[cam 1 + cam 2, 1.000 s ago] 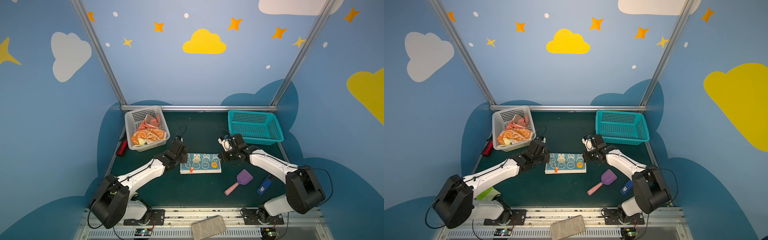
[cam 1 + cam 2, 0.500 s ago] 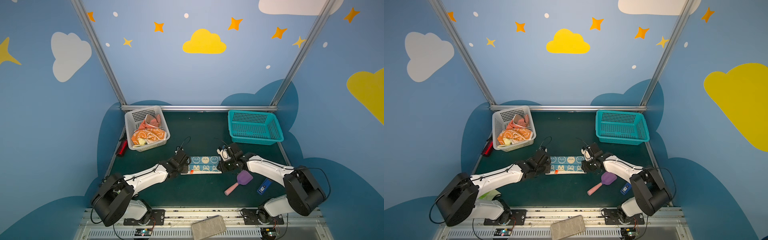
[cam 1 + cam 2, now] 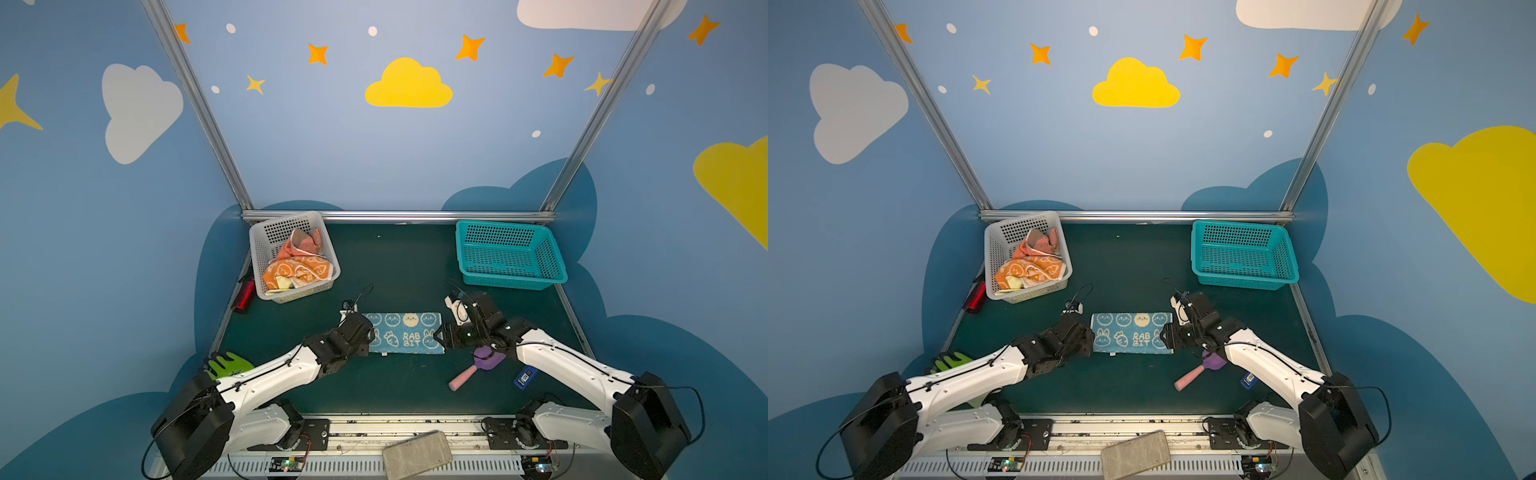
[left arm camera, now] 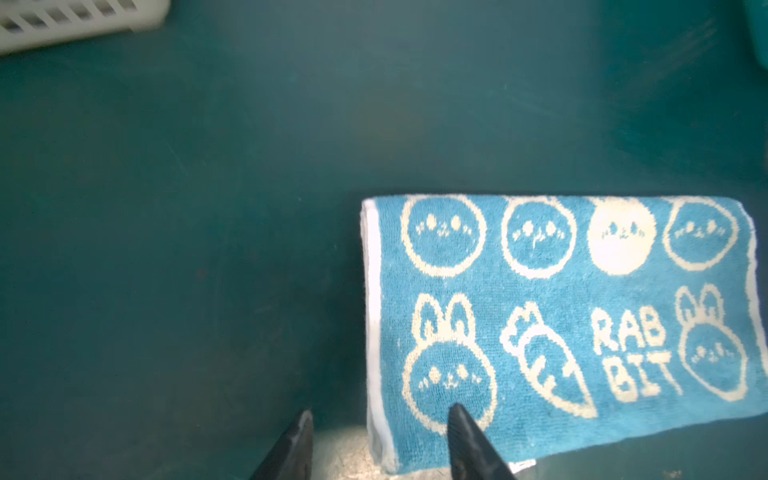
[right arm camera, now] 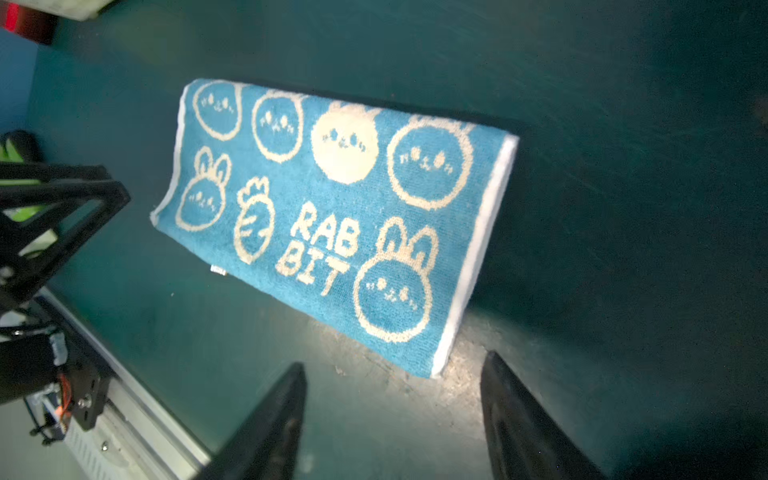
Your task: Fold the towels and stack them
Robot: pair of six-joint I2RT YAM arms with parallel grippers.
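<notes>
**One towel part-folded; the rest wait in the white basket**

Well to the left of and behind the blue rabbit towel (image 3: pixel 405 332), the white basket (image 3: pixel 259 253) holds the unfolded cloths. You can see an orange towel (image 3: pixel 299 268) and a salmon towel (image 3: pixel 307 245), with a pale scrap beneath. All of these are left for you to do.

At the rabbit towel's left end the left fingers (image 4: pixel 471 449) stand partly apart and grip nothing. One tip is over the near corner, the other over bare bench (image 3: pixel 399 270).

The rabbit towel lies flat mid-bench as a long strip, apparently folded once, with a doubled white hem showing at its left end. Judge the cross fold and the stacking not yet done.

Just off its right end the right fingers (image 5: pixel 515 419) stand wide and empty.

For room to move, the bench behind the towel is open. A purple spatula (image 3: pixel 486 359) lies near its right front corner, under the right arm, so route your sweeps away from it. Behind and to the right, the teal basket (image 3: pixel 511 279) holds nothing.
</notes>
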